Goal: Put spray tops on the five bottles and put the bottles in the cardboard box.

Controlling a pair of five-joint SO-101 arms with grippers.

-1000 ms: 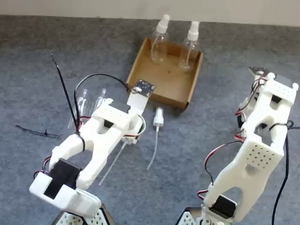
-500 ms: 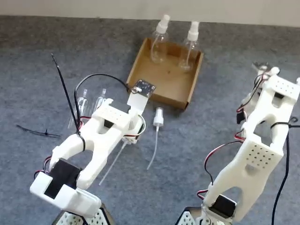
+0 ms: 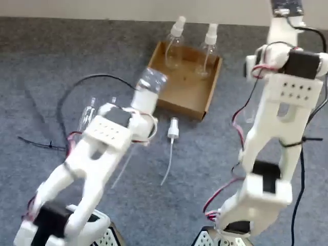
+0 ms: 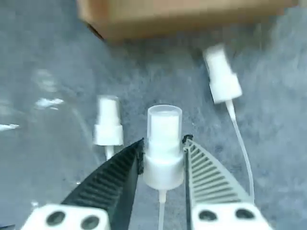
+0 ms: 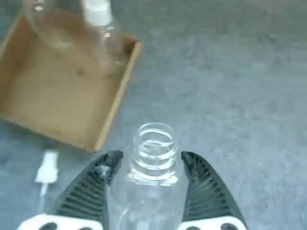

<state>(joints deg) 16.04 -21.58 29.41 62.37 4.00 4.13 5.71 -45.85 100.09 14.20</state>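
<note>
Two capped bottles (image 3: 177, 46) stand upright in the cardboard box (image 3: 187, 95) at the far side of the grey desk (image 3: 51, 61) in the high view. A loose spray top (image 3: 172, 130) lies on the desk just in front of the box, its tube trailing toward the arms. The left arm (image 3: 102, 138) stretches toward the box and the right arm (image 3: 282, 102) is raised high. Beside the left arm lie what look like two more clear bottles (image 3: 91, 108), uncapped.

In the left wrist view, the left hand (image 4: 163, 143) pinches a held spray top (image 4: 164, 153) by its collar, nozzle up, above the desk. A second top (image 4: 108, 127) lies just beside it, and the loose one is nearer the box.

In the right wrist view, the right hand (image 5: 152, 160) is pressed against the shoulders of an open bottle (image 5: 153, 143), its threaded neck bare. It is held up, well apart from the box.

By my reckoning, two of the five bottles are finished. The third has its bottle and top each in a hand but not yet joined. Two more remain to be capped, and three remain to be boxed.

No label or writing can be read on the bottles, tops or box.
</note>
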